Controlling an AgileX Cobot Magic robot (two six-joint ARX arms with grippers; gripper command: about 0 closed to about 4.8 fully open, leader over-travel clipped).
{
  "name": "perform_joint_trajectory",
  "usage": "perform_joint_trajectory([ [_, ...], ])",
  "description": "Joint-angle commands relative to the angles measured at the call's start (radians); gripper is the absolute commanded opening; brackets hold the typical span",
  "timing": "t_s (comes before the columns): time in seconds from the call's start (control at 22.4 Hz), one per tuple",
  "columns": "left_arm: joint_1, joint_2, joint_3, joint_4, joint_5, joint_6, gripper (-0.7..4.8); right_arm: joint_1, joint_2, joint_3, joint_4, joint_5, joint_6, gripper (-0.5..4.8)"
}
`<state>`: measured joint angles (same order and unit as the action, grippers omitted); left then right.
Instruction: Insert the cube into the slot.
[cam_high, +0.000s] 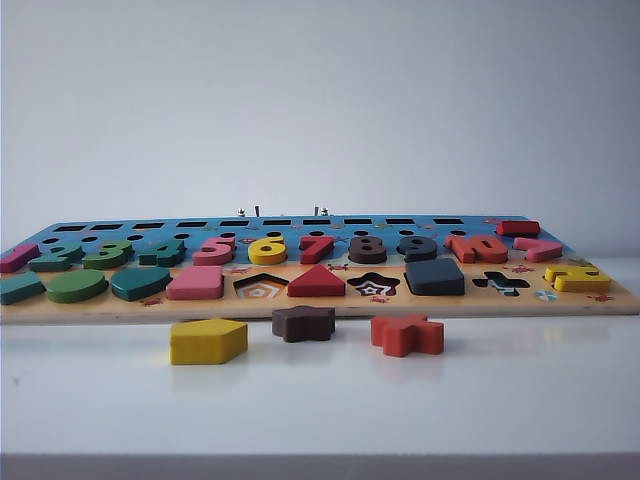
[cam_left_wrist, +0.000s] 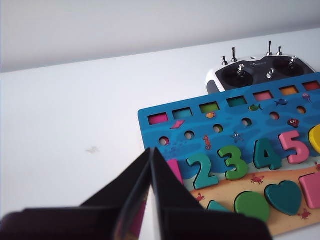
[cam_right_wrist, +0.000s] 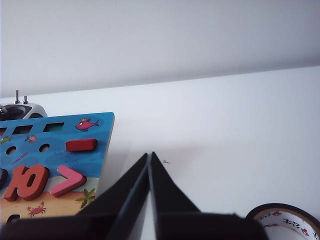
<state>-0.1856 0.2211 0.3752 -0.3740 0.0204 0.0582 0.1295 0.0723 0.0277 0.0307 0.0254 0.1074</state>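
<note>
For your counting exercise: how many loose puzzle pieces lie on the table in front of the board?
3, in a row before the board: yellow pentagon piece leftmost, dark brown star piece in the middle, orange-red cross piece rightmost. None seem hidden.

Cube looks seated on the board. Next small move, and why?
Probably none but holding both arms clear. The cube sits in the board's shape row between the star and cross recesses, possibly slightly proud. The left gripper and right gripper are shut, empty and off it; neither shows in the exterior view.
</note>
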Motion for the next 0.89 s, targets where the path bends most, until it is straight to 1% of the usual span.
perform_joint_trajectory([
  [0.04,0.018,-0.052,-0.056,0.064,-0.003,0.001,0.17,-0.002,-0.025,-0.014,0.016,0.001,-0.004,-0.08],
  [0.13,0.035,-0.103,-0.104,0.068,-0.003,0.002,0.17,-0.008,-0.055,-0.019,-0.016,0.002,-0.004,-0.08],
  [0.27,0.047,-0.147,-0.149,0.070,-0.006,0.004,0.17,-0.011,-0.070,-0.019,-0.016,0.001,-0.003,-0.08],
  [0.58,0.051,-0.208,-0.222,0.071,-0.006,0.013,0.17,-0.013,-0.070,-0.019,-0.017,0.001,-0.003,-0.04],
  [0.67,0.051,-0.220,-0.242,0.074,-0.006,0.033,0.17,-0.039,-0.070,-0.019,-0.017,0.000,0.010,-0.04],
  [0.76,0.051,-0.220,-0.255,0.082,-0.006,0.055,0.17,-0.074,-0.070,-0.019,-0.017,0.000,0.047,-0.04],
  [0.81,0.051,-0.220,-0.271,0.105,-0.006,0.058,0.17,-0.092,-0.070,-0.019,-0.017,0.000,0.058,-0.04],
  [0.89,0.051,-0.220,-0.294,0.124,-0.006,0.058,0.17,-0.098,-0.070,-0.019,-0.017,0.001,0.061,-0.03],
])
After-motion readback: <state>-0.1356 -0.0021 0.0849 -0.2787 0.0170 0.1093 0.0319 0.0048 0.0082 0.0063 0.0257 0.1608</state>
